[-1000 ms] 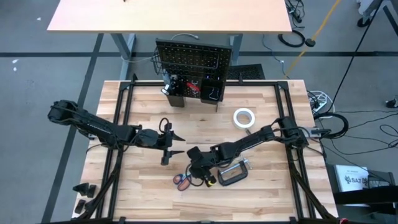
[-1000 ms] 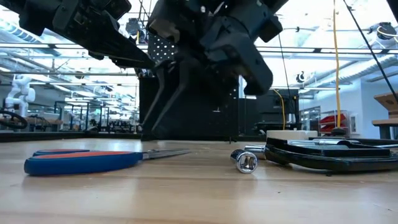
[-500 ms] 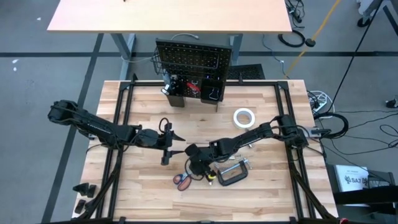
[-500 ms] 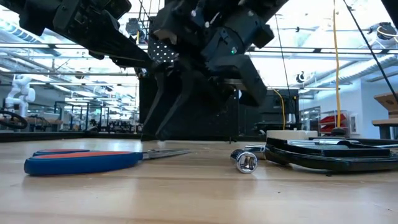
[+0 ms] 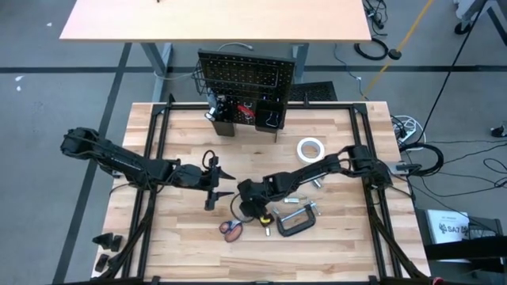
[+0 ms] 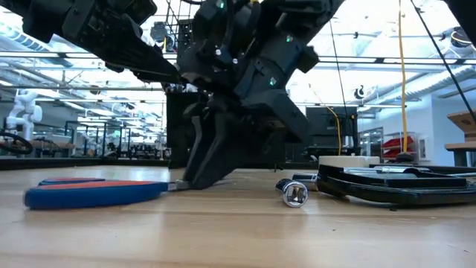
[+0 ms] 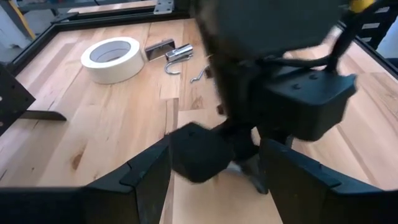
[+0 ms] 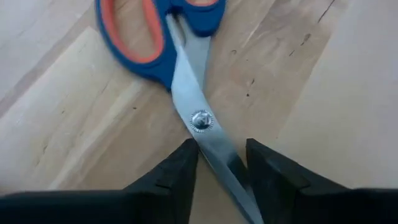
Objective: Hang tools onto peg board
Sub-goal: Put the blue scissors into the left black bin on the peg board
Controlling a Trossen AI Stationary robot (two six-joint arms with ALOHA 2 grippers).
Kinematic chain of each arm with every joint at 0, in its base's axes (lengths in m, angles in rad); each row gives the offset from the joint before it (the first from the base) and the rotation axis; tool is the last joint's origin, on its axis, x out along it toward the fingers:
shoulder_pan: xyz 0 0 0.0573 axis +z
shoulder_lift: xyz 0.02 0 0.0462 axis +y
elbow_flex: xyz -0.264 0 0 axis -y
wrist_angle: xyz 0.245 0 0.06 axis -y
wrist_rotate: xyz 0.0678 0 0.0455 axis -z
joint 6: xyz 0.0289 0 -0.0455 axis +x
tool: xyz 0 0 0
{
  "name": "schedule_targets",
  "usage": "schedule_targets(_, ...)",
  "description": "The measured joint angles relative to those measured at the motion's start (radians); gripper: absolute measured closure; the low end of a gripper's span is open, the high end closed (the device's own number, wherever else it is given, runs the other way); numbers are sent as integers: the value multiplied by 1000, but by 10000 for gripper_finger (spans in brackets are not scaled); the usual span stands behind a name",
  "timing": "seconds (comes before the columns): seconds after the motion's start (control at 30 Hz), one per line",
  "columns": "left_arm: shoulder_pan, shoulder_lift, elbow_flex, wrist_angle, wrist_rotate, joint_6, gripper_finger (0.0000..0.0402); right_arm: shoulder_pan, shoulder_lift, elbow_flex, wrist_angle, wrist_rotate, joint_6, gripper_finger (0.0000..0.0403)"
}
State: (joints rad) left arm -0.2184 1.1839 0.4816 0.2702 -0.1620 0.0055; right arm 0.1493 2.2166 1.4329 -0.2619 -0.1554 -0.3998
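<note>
The orange-and-blue-handled scissors (image 5: 231, 229) lie flat on the table near its front middle, with the blades pointing toward the far right. My right gripper (image 5: 252, 212) has come down onto the blades (image 8: 214, 146) just past the pivot screw and is closing on them. My left gripper (image 5: 226, 184) hovers open to the left of it, above the table, holding nothing. The peg board (image 5: 245, 75) stands upright at the far edge with black bins along its foot. My right gripper has the scissors' closed blades (image 8: 219, 163) between its two fingers (image 8: 180, 171), just beyond the pivot screw. The fingers slant down from the table's right and lie across the blades. The scissors rest flat on the table (image 6: 97, 192).
A black C-clamp (image 5: 295, 222) lies right of the scissors, with a silver socket piece (image 6: 294, 193) beside it. A white tape roll (image 5: 310, 149) and small metal hooks (image 7: 177, 55) lie farther right and back. Open wood lies in front of the left arm.
My right gripper has sunk to the tabletop and moved toward the table's back onto the scissors' blades, tipping more steeply down. Its fingers have drawn closer together. The scissors have shifted slightly toward the table's left.
</note>
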Motion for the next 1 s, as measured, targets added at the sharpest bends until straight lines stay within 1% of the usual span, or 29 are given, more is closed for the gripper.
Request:
schedule_targets(0.07, 0, 0, 0, -1, 0, 0, 159, 10, 1, 0, -14, 33, 15, 314)
schedule_targets(0.13, 0, 0, 0, -3, 0, 0, 159, 19, 1, 0, -20, 51, 33, 360)
schedule_targets(0.17, 0, 0, 0, -4, 0, 0, 159, 21, -1, 0, -21, 60, 37, 372)
schedule_targets(0.3, 0, 0, 0, -4, 0, -5, 159, 40, -17, -2, -27, 90, 62, 372)
schedule_targets(0.43, 0, 0, 0, -1, 0, -10, 159, 61, -61, -6, -52, 118, 86, 372)
schedule_targets(0.57, 0, 0, 0, 24, 0, -6, 159, 92, -123, -12, -112, 158, 101, 402)
schedule_targets(0.7, -11, -8, 0, 63, 0, 6, 159, 129, -167, -17, -195, 238, 110, 399)
schedule_targets(0.8, -25, -37, 0, 66, 0, 17, 159, 153, -194, -15, -235, 287, 134, 399)
schedule_targets(0.93, -47, -85, 0, 66, -2, 19, 159, 178, -198, -14, -255, 362, 145, 399)
schedule_targets(1.0, -55, -102, 0, 63, -14, 18, 159, 183, -198, -13, -252, 372, 138, 400)
